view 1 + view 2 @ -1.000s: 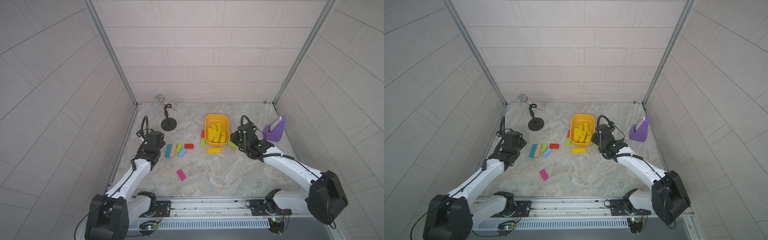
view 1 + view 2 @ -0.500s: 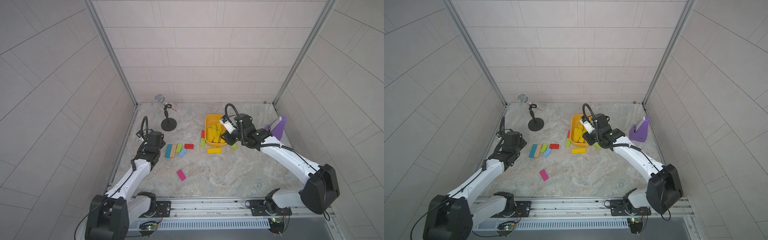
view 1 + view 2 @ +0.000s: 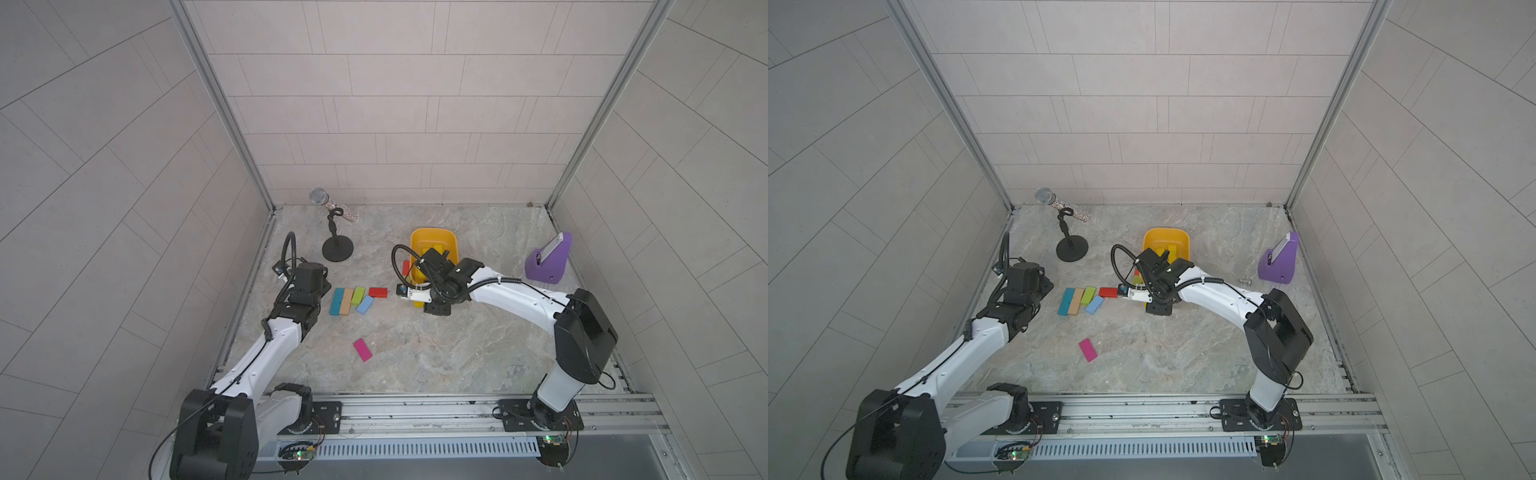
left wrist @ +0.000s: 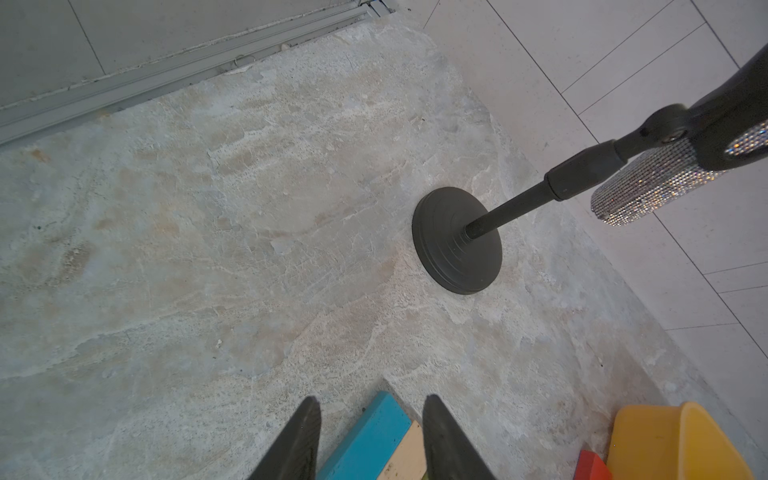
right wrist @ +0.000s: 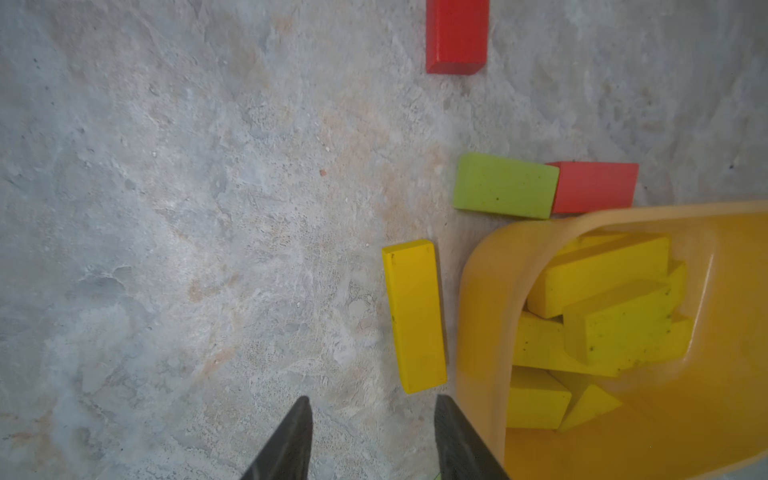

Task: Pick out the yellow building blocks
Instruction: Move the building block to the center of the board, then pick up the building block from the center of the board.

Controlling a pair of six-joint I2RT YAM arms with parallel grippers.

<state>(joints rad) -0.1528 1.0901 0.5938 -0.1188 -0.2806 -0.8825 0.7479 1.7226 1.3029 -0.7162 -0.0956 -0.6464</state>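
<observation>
Several yellow building blocks [image 5: 602, 282], among them a small wedge [image 5: 588, 405], lie piled in the orange-yellow tub [image 5: 482, 299]. One more yellow block [image 5: 415, 316] lies flat on the stone floor, close beside the tub's wall. My right gripper [image 5: 370, 409] hovers open just short of that block's near end, with nothing between its fingers. In both top views the right wrist covers the tub's near end [image 3: 432, 237] [image 3: 1165, 237]. My left gripper [image 4: 372, 401] is open above the end of a teal block [image 4: 370, 436] and holds nothing.
A lime-green block [image 5: 505, 185] and a red block [image 5: 594, 187] lie against the tub's outside; another red block [image 5: 456, 37] lies farther off. A row of coloured blocks [image 3: 351, 300], a magenta block [image 3: 362, 350], a microphone stand [image 3: 337, 249] and a purple holder [image 3: 548, 259] stand around.
The right arm has swung from the tub's right side across it to its near-left side, and its jaws now stand wider apart. The left arm has not moved.
</observation>
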